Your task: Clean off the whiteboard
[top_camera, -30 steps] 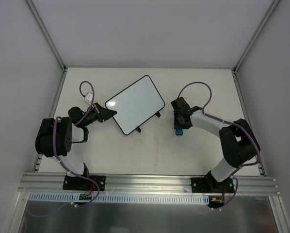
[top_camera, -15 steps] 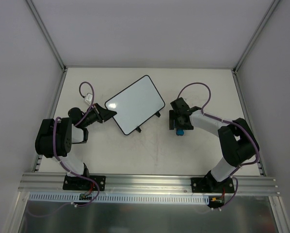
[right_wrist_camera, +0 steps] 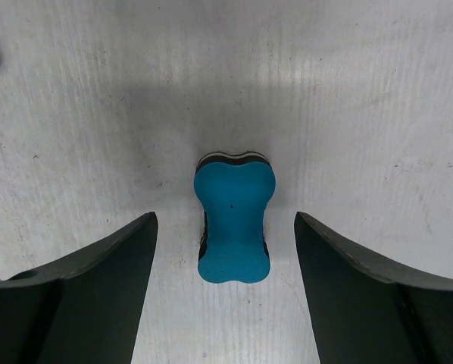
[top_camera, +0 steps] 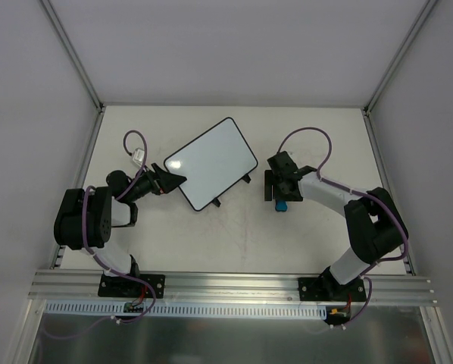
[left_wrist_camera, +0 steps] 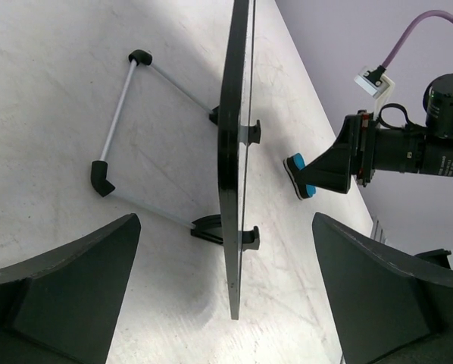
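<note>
Seen from the left wrist, the flat white whiteboard with its thin black frame stands edge-on, so its face is hidden, and its upper end is cut off at the top of that view. From overhead, the right pincer covers most of the small blue bone-shaped eraser. Any marks on the board are too faint to tell.

Top cam: fixed overhead, set back toward the near edge, looking down, far out, whole table in frame. Left wrist cam: low over the table, facing sideways, close on the whiteboard edge-on, eraser beyond it. Right wrist cam: straight down, close on that eraser. All three share the eraser; top and left wrist share the whiteboard.
</note>
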Robot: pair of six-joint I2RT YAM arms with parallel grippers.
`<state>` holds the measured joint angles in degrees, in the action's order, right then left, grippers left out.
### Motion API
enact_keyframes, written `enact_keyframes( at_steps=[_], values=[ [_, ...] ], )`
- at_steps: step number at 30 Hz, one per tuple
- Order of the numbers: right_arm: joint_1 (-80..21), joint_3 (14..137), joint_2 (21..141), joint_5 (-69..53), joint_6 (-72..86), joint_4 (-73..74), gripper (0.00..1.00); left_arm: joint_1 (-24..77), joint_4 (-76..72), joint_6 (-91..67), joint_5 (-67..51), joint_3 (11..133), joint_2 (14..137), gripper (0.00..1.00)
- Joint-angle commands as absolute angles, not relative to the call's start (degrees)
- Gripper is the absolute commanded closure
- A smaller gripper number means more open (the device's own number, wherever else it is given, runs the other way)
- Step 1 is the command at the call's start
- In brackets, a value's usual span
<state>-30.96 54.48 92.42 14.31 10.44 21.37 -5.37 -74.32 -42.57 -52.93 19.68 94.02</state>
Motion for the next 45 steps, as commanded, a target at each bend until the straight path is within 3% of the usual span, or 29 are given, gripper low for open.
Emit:
enact_keyframes(
  at_steps=[1, 9, 13, 21, 28, 33, 40, 45],
  values=[
    [-31.1, 54.4, 90.0, 15.1, 10.1, 21.5, 0.23, -6.2, -96.3, -40.5, -52.6, 19.1, 91.9, 0.01],
    [-31.1, 53.9, 86.1, 17.0, 9.1, 21.5, 0.23, -6.7, -96.3, -40.3, -52.2, 17.8, 89.8, 0.01],
    [-31.0, 52.6, 81.5, 18.8, 7.5, 21.0, 0.22, -8.7, -92.5, -39.6, -47.1, 13.8, 80.8, 0.01],
    [-30.9, 52.5, 76.0, 17.8, 7.4, 20.9, 0.22, -7.2, -48.9, -25.4, -30.1, 10.5, 47.8, 0.01],
    [-30.8, 50.1, 70.4, 18.2, 7.2, 20.3, 0.21, -6.0, -27.6, -24.3, -18.7, 5.9, 22.5, 0.01],
    [-30.8, 41.9, 59.6, 18.2, 5.4, 14.1, 0.2, -6.0, -16.2, -23.3, -17.1, 8.3, 16.2, 0.01],
    [-30.9, 29.0, 38.4, 18.7, 1.9, 6.8, 0.04, -5.8, -11.1, -21.8, -18.3, 8.3, 15.6, 0.01],
    [-30.9, 26.4, 31.6, 19.2, -1.7, 7.7, 0.01, -5.2, -9.2, -20.8, -18.3, 9.0, 15.6, 0.01]
  ],
)
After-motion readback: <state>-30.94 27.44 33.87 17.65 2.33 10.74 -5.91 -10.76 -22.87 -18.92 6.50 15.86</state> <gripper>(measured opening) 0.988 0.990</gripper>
